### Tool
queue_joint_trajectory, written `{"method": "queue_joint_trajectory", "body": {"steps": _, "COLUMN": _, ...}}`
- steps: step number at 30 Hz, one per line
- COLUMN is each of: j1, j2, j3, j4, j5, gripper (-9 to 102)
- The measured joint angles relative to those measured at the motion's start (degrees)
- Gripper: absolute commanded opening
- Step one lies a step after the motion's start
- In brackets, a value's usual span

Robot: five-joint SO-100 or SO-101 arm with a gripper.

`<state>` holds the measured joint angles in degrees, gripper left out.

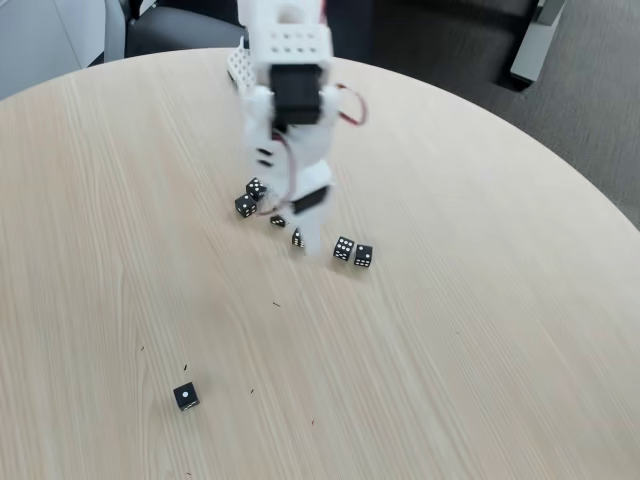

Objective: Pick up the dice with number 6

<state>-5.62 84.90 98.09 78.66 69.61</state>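
The six-pip die point(344, 249) sits on the counter point(480, 330) just right of the blurry hand point(308, 238); can't tell its grip.

White arm point(285, 90) reaches down from the far edge of the fixed view, links stacked nearly vertical, motion-blurred. Black servo block sits high above the gripper, red wire loops out on the view's right just below it. Gripper point(308, 232) points straight down, tip at or just above the table. Jaws blurred, opening can't be told.
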Motion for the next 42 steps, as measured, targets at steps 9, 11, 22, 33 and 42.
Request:
{"method": "queue_joint_trajectory", "body": {"steps": 9, "j1": -0.9, "j2": -4.6, "j3": 0.0, "j4": -0.1, "j5": 0.8, "gripper": 29}}
{"method": "queue_joint_trajectory", "body": {"steps": 11, "j1": -1.3, "j2": -5.5, "j3": 0.0, "j4": -0.1, "j5": 0.5, "gripper": 29}}
{"method": "queue_joint_trajectory", "body": {"steps": 22, "j1": -5.1, "j2": -6.9, "j3": 0.0, "j4": -0.2, "j5": 0.8, "gripper": 29}}
{"method": "queue_joint_trajectory", "body": {"steps": 33, "j1": -7.5, "j2": -6.9, "j3": 0.0, "j4": -1.4, "j5": 0.6, "gripper": 29}}
{"method": "queue_joint_trajectory", "body": {"steps": 42, "j1": -7.4, "j2": -6.9, "j3": 0.0, "j4": -4.4, "j5": 0.3, "gripper": 29}}
